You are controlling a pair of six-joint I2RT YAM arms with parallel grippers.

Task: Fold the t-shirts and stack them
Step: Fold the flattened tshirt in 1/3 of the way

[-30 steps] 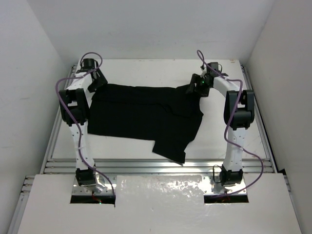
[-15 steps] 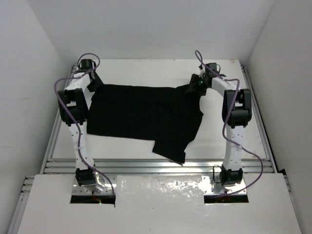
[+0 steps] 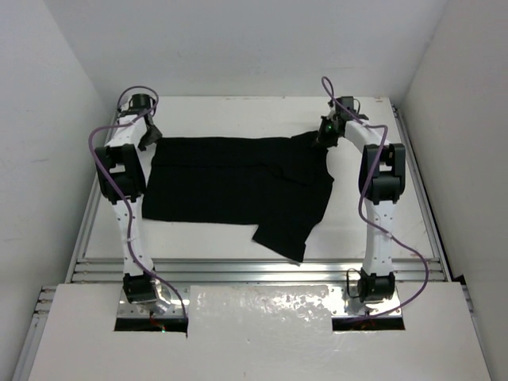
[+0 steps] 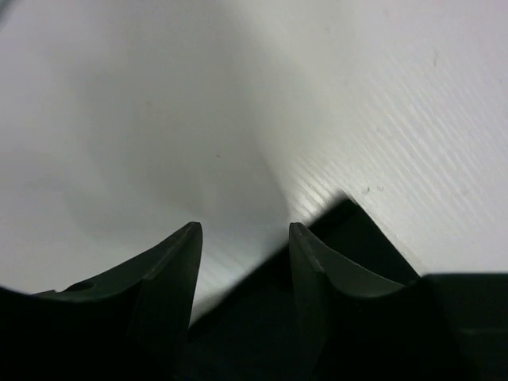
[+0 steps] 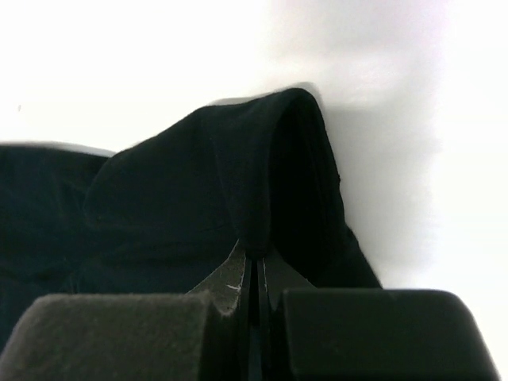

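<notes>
One black t-shirt (image 3: 238, 178) lies spread across the white table, with a flap (image 3: 282, 238) reaching toward the near edge. My right gripper (image 3: 321, 140) is at the shirt's far right corner. In the right wrist view its jaws are shut (image 5: 255, 252) on a raised fold of the black cloth (image 5: 262, 175). My left gripper (image 3: 148, 140) is at the far left corner. In the left wrist view it is open (image 4: 244, 234). White table shows between the fingertips, and the cloth's corner (image 4: 349, 238) lies under the right finger and low in the gap.
White walls close in on the left, right and far sides of the table (image 3: 365, 214). Aluminium rails (image 3: 238, 270) run along the near edge, with a white board (image 3: 262, 309) in front between the arm bases.
My right gripper has shut on the shirt's far right corner and shifted slightly toward the far wall. My left gripper has narrowed and slid left onto the far left corner.
</notes>
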